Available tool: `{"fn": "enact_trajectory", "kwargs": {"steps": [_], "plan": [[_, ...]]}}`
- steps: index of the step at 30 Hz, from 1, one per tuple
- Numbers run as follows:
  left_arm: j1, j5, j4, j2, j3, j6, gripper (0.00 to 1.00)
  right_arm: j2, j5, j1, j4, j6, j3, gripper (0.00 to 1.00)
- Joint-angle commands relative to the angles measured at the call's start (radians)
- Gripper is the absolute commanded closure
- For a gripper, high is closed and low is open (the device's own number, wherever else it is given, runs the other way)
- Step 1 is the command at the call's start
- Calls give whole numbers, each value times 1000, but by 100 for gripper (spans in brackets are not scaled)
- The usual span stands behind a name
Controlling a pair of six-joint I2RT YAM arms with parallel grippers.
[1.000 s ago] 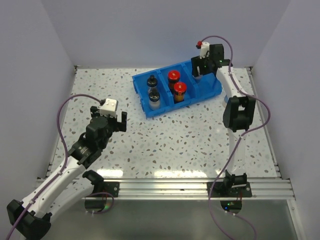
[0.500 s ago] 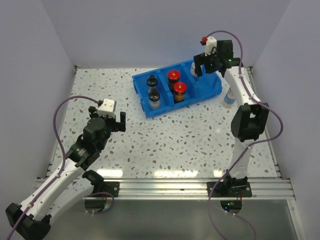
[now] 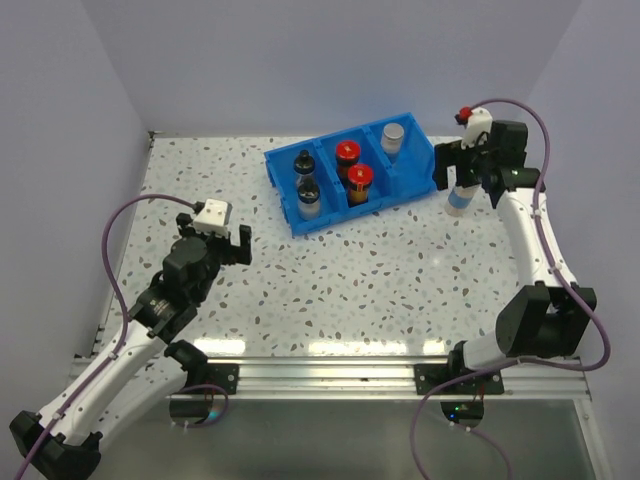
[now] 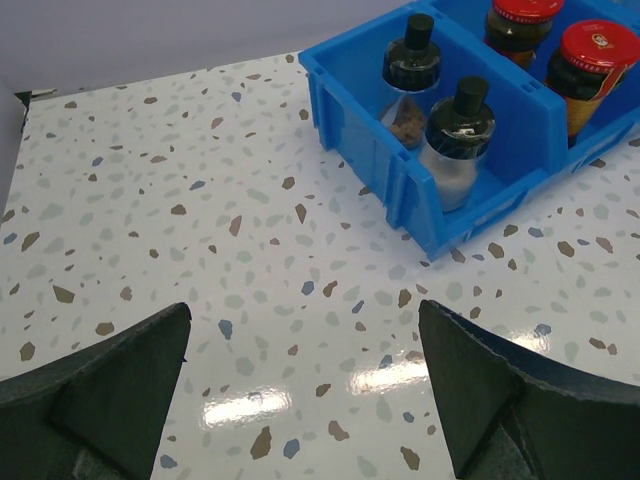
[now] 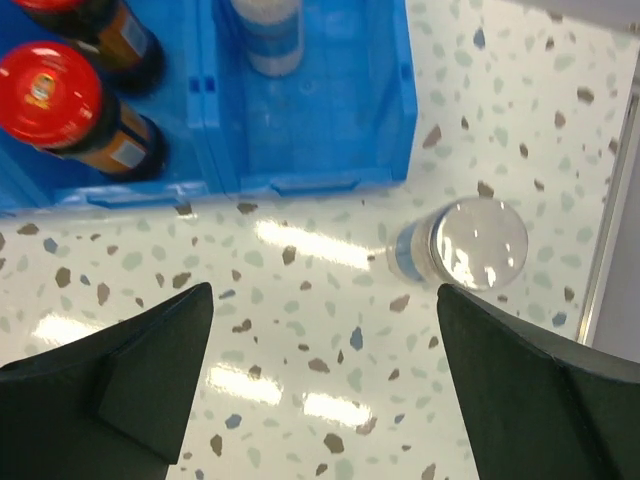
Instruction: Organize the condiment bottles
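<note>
The blue bin (image 3: 420, 184) holds two black-capped jars (image 3: 307, 178) in its left compartment, two red-capped jars (image 3: 353, 166) in the middle and one silver-capped jar (image 3: 394, 137) in the right. The second silver-capped jar (image 3: 458, 198) stands on the table right of the bin; it also shows in the right wrist view (image 5: 470, 246). My right gripper (image 3: 458, 172) is open and empty, just above that jar, which sits a little to the side of the jaws in the right wrist view. My left gripper (image 3: 213, 240) is open and empty over the table, well left of the bin (image 4: 470, 215).
The speckled table is walled at the back and both sides. The table's right edge rail (image 5: 612, 230) runs close beside the loose jar. The bin stands at the back, turned at an angle.
My right gripper has left the bin's right compartment, leaving a silver-capped jar there, and swung right to above the loose jar. The left arm has barely moved.
</note>
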Motion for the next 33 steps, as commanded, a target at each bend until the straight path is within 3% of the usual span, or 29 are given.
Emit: {"fn": "enact_trajectory", "kwargs": {"steps": [1, 10, 20, 33], "plan": [[8, 17, 24, -6, -4, 5, 0, -59, 66, -49, 31, 46, -75, 4], [8, 30, 22, -9, -4, 5, 0, -27, 146, -126, 88, 133, -213, 4], [6, 22, 21, -9, -6, 5, 0, 203, 175, -152, 120, 200, -60, 5], [8, 19, 21, 2, -4, 8, 0, 349, 177, -154, 230, 275, 25, 12]]}}
